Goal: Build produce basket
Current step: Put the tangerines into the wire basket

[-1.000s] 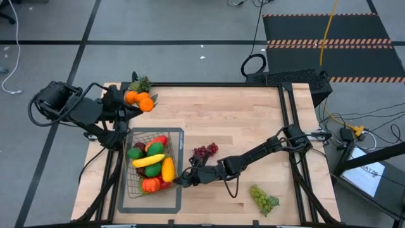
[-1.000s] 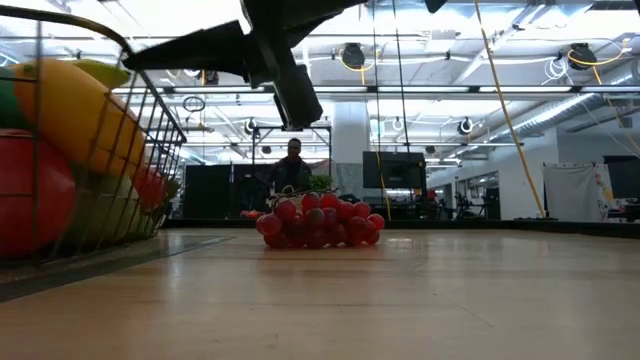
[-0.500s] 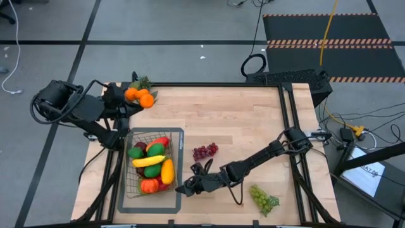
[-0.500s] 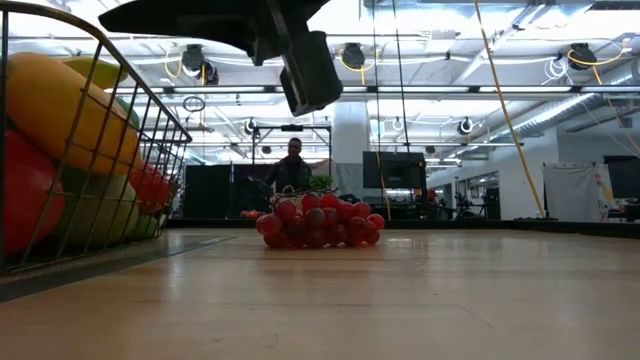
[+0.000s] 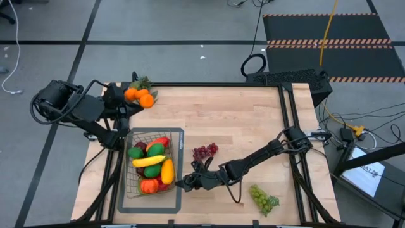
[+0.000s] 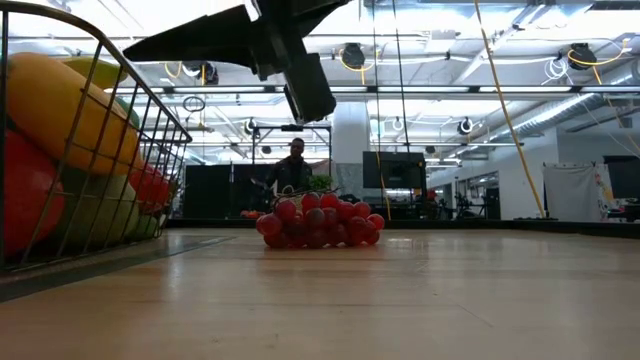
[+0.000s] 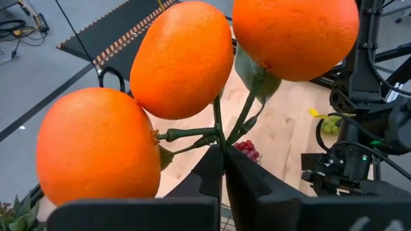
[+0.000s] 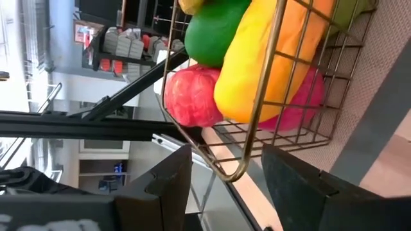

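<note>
The wire basket (image 5: pixel 130 190) rests on a grey mat (image 5: pixel 180 135) at the near left. It holds produce: a banana, a mango, green and red fruits. My left gripper (image 5: pixel 131 103) hangs over the far left corner, shut on a cluster of three oranges (image 5: pixel 140 96) (image 7: pixel 183 61). My right gripper (image 5: pixel 179 184) (image 8: pixel 226 155) is open at the basket's near right corner, one finger on each side of the rim wire (image 8: pixel 236 172). Purple-red grapes (image 5: pixel 204 151) (image 6: pixel 318 222) and green grapes (image 5: pixel 262 197) lie on the bare wood. My left gripper pinches the oranges' green stems where they join (image 7: pixel 221 142), between its two fingertips. The three oranges stand beyond the fingertips, lifted clear of the table. My right gripper straddles the basket's rim wire; I cannot tell whether either finger touches it.
A small potted leafy sprig (image 5: pixel 143 82) stands at the far left corner, just beyond the oranges. Bare wood stretches across the table's middle and far right. A person shows in the room far behind the table (image 6: pixel 292 170).
In the low view the basket's near end has shifted a little toward the table's left, and then stayed still. My right gripper at that corner has shifted slightly with it. Its finger gap has kept the same.
</note>
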